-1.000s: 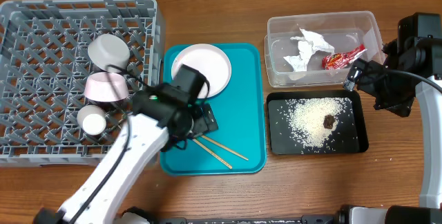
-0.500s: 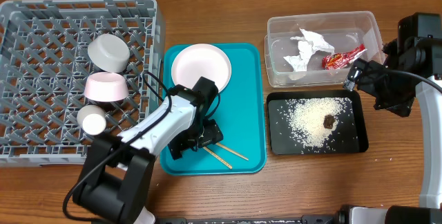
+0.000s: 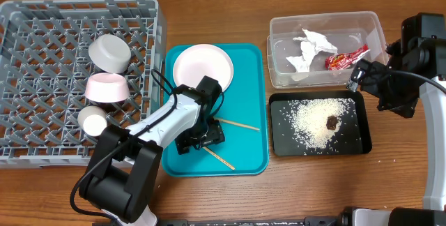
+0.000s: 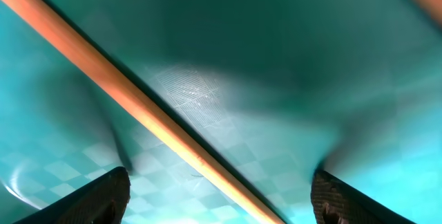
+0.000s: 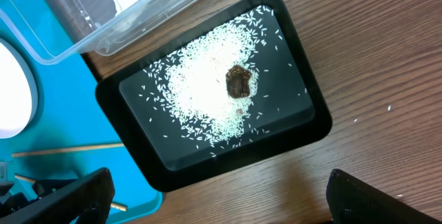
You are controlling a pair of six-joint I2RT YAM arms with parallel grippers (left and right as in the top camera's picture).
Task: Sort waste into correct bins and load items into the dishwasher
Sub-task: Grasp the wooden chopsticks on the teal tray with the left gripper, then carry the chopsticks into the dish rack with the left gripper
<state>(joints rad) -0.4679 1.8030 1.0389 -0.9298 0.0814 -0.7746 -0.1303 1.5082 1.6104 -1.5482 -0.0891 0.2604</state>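
A thin wooden chopstick (image 4: 159, 124) on the teal plastic tray (image 4: 290, 58) is straddled by the left gripper (image 4: 219, 198), jaws spread — closing is called for next; the right gripper (image 5: 224, 200) is likewise held open.

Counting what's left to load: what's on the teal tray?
The teal tray holds the white plate and two chopsticks, one between the fingers of the open left gripper. That gripper hides the tray beneath it and parts of both chopsticks.

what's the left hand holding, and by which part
Nothing. The left hand is open, straddling a chopstick that lies on the teal tray.
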